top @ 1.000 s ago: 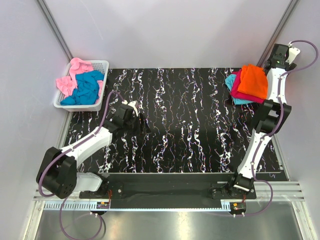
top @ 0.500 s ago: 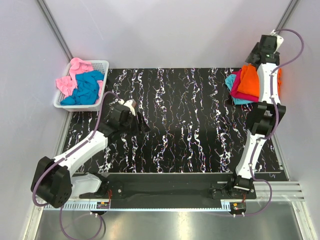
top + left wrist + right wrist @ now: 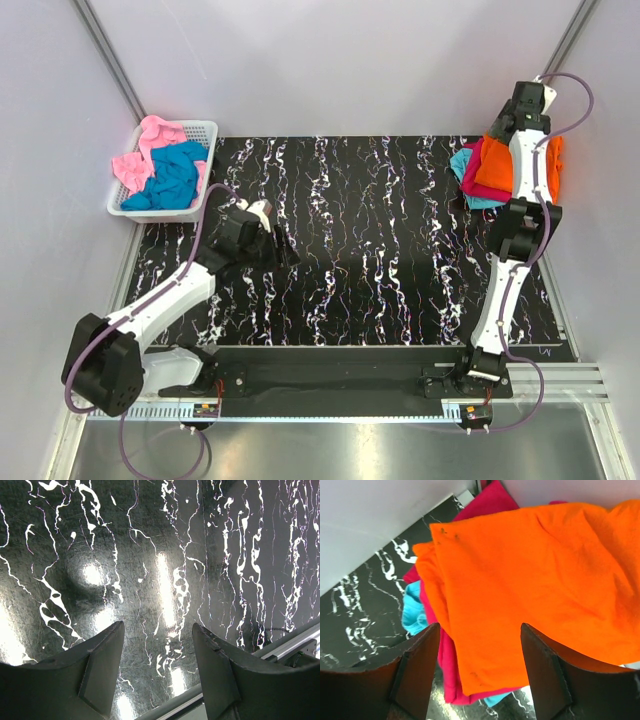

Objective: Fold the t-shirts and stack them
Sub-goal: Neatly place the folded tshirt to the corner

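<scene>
Ok, right gripper (image 3: 479, 640): jaws apart, nothing between them, hanging over the orange shirt (image 3: 530, 580). The fingers don't touch the cloth.

- The orange shirt is folded and tops the stack, filling the centre and right of the right wrist view.
- Under it is the crimson shirt (image 3: 447, 675). Its edge sticks out at the lower left of the orange one and again at the top.
- The teal shirt (image 3: 412, 617) is at the bottom and shows only as a bit at the left and a sliver at the lower edge.
- In the top view the stack sits at the upper right corner of the black marbled table (image 3: 380, 230), next to the wall (image 3: 370, 520).

Left gripper (image 3: 157, 630): jaws apart too, empty, pointing down at bare table. Glare spots show on the surface, and a metal rail (image 3: 295, 645) sits at the lower right of that view. In the top view it's left of centre, well apart from the stack.

Upper left of the top view: white basket (image 3: 205, 130) on the table corner. A pink shirt (image 3: 150, 135) and a second teal shirt (image 3: 175, 175) lie crumpled inside, unfolded, with the pink one hanging over the rim.
</scene>
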Controlling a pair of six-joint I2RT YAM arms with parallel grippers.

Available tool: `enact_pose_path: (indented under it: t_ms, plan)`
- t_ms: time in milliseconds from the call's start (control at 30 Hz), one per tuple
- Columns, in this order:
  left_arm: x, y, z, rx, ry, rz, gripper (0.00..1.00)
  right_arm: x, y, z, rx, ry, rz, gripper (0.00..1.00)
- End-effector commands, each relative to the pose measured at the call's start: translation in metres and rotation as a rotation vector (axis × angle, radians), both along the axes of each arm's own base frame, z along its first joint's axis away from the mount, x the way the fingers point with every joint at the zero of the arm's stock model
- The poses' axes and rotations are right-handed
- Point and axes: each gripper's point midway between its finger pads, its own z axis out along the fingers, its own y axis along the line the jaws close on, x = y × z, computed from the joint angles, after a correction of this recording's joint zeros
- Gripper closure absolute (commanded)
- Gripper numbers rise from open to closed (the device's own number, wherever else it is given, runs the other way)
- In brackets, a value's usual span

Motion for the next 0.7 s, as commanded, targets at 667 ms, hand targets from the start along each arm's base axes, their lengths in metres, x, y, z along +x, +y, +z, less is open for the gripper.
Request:
enact_pose_path:
  t_ms: [667]
  plan:
    - [0.007,-0.003,0.012,-0.018,-0.032,0.0,0.38,0.017,0.089,-0.082,0.389,0.08,0.327,0.35]
